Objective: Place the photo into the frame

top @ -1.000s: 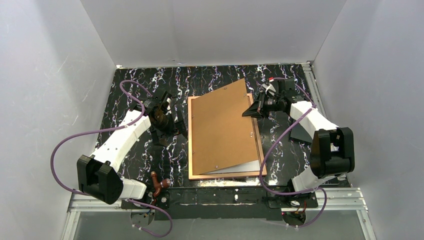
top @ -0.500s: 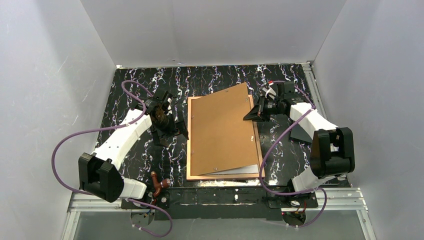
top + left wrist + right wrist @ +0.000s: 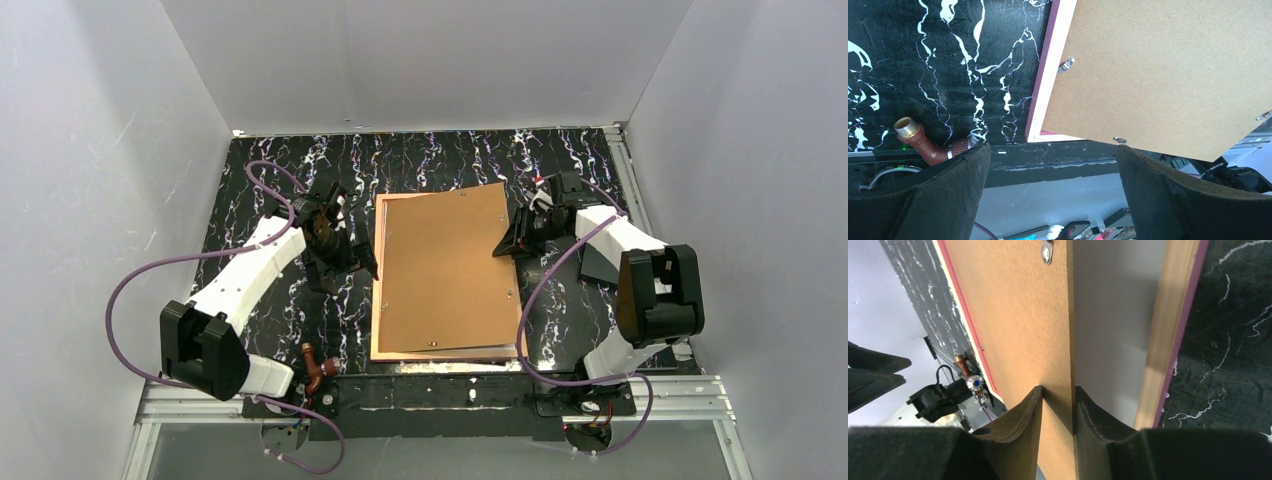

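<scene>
The frame [image 3: 380, 300] lies back-up on the black marble table, its copper-orange rim showing. The plain brown backing board [image 3: 445, 265] is tilted over it with its right side raised, slightly askew. Under the board's right edge the photo's white back [image 3: 1108, 315] shows inside the frame's rim [image 3: 1163, 315]. My right gripper [image 3: 508, 243] is at the board's right edge. Its jaws [image 3: 1059, 390] are parted, one finger above and one below that edge [image 3: 1013, 300], with gaps. Left of the frame [image 3: 1048, 75], my left gripper [image 3: 350, 255] hangs wide open and empty [image 3: 1053, 165].
A brown pipe fitting [image 3: 313, 365] lies near the left arm's base, also visible from the left wrist [image 3: 923, 142]. A dark flat piece [image 3: 600, 265] sits by the right arm. White walls enclose three sides, and a metal rail [image 3: 430, 395] runs along the near edge.
The backing board's raised right side has come down closer to the frame. My right gripper has lowered with it and its jaws have parted. The left arm has stayed put.
</scene>
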Tool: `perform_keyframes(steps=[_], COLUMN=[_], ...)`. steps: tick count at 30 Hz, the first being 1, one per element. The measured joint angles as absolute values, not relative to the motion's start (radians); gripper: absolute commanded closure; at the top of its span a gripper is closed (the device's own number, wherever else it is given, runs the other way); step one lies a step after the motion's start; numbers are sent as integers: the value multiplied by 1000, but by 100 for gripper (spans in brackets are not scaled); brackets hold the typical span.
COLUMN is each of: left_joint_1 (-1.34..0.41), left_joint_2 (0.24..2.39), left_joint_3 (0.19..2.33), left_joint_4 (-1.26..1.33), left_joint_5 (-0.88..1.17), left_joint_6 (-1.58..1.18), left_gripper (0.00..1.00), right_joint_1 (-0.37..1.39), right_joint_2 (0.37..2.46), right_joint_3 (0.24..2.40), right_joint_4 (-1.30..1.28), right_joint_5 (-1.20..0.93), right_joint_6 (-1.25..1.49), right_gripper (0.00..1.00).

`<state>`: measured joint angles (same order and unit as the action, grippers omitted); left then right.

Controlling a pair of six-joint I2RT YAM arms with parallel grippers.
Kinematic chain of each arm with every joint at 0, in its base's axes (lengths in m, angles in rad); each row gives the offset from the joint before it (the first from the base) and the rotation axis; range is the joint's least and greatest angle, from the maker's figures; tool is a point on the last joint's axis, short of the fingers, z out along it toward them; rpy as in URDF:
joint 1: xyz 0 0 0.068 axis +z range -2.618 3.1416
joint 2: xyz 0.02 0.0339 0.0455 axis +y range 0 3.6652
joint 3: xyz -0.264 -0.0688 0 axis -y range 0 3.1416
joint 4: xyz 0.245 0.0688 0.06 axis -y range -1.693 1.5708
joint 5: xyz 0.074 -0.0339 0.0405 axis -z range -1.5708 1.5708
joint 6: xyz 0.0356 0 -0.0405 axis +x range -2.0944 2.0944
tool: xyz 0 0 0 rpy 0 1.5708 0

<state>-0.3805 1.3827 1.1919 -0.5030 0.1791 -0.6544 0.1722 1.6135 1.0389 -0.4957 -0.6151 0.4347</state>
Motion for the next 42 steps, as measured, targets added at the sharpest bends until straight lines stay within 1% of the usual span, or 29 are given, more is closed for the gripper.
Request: perform_keyframes(steps=[7,12,21,23,28,31,35,42], left_joint_1=[-381,-381,-381,-381,-381,-381,-381,-381], left_joint_2=[1390,1413,1468,1480,1492,1492,1492,1492], left_joint_3=[1192,1191,1186,1187,1187,1187,1187,1187], left_joint_4=[-503,-503,-503,-503,-507,-507,-508,-516], left_joint_5=[184,188,200,200,200,200,200,200], left_joint_6=[-654,-654,-646,-643,-635,-629,-627,-620], left_gripper=[2,2,2,2,2,2,2,2], right_joint_1=[181,204,274,293,347,373,408,463], right_joint_2=[1658,1703,1710,1713,1739,1753,1758,1758], right_joint_3=[1025,1063,1119,1125,1155,1176,1208,1242], right_joint_4=[-498,-525,-592,-610,-658,-696,-746,-770], right_joint_5=[-594,-569,-436,-405,-324,-270,-194,-110], right_joint_6=[418,403,362,360,360,363,364,365], right_gripper=[64,62,44,40,37,29,27,26])
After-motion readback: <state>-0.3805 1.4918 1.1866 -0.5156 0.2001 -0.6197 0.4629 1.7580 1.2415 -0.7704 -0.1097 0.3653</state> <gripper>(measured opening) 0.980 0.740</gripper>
